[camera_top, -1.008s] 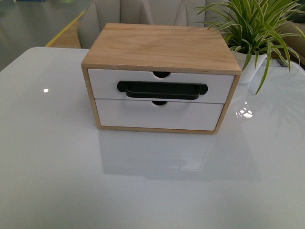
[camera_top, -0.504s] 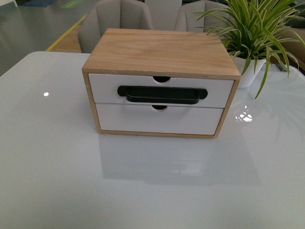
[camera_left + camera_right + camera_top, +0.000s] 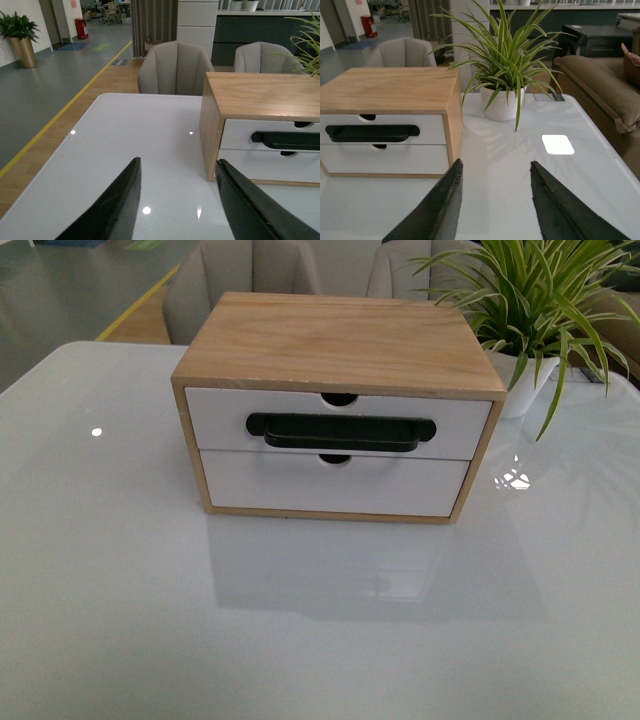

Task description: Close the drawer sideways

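The wide, shallow drawer with a white front panel [image 3: 338, 422], a long black bar handle [image 3: 341, 430] and a semicircular notch in its top edge sits in the upper slot of a small light-wood cabinet [image 3: 338, 340], its panel level with the cabinet's front frame. Directly beneath it is one second white-fronted drawer without a handle [image 3: 335, 484], also with a notch in its top edge, so the cabinet holds two drawers in all. The cabinet stands on a glossy white table [image 3: 300, 640], which mirrors its front. Behind the cabinet and off toward the robot's right stands one spider plant with striped green leaves in a white pot [image 3: 527, 380], just beside the cabinet's rear corner but not touching it. Beyond the cabinet, past the table's far edge, the left wrist view shows two grey upholstered chairs [image 3: 175, 67]. Neither arm appears in the front view. In its wrist view, the left gripper [image 3: 177, 200] hovers over the table to the cabinet's left, its two dark fingers spread apart with nothing between them. The right gripper [image 3: 495, 200] hovers to the cabinet's right, likewise spread and empty, apart from cabinet and plant.
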Available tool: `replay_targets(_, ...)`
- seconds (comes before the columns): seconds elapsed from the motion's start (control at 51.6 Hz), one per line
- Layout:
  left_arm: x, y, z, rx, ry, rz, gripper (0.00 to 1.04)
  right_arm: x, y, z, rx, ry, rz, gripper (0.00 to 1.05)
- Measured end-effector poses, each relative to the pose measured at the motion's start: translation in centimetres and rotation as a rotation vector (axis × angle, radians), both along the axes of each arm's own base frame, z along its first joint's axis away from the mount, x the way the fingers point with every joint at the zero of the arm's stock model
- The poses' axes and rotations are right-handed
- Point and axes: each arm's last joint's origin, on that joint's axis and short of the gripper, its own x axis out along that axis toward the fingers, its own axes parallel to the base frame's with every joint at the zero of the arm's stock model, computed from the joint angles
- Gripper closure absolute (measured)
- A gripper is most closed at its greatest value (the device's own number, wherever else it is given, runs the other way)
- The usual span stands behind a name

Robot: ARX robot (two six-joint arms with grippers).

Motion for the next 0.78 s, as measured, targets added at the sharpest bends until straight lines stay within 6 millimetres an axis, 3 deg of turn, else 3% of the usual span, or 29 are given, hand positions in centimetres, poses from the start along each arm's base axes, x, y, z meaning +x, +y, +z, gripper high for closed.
replay_targets(0.155, 0.00, 0.00, 0.00, 0.000, 0.000, 0.000, 0.24, 0.00, 0.00, 0.00, 0.000, 0.000, 0.000, 0.36)
replay_targets(0.233, 0.00, 0.00, 0.00, 0.001, 0.000, 0.000, 0.07, 0.00, 0.00, 0.00, 0.000, 0.000, 0.000, 0.17)
replay_targets(0.291, 0.00, 0.00, 0.00, 0.000, 0.000, 0.000, 0.09, 0.00, 0.00, 0.00, 0.001, 0.000, 0.000, 0.08)
replay_targets(0.775, 0.00, 0.00, 0.00, 0.000, 0.000, 0.000, 0.09, 0.00, 0.00, 0.00, 0.002, 0.000, 0.000, 0.09)
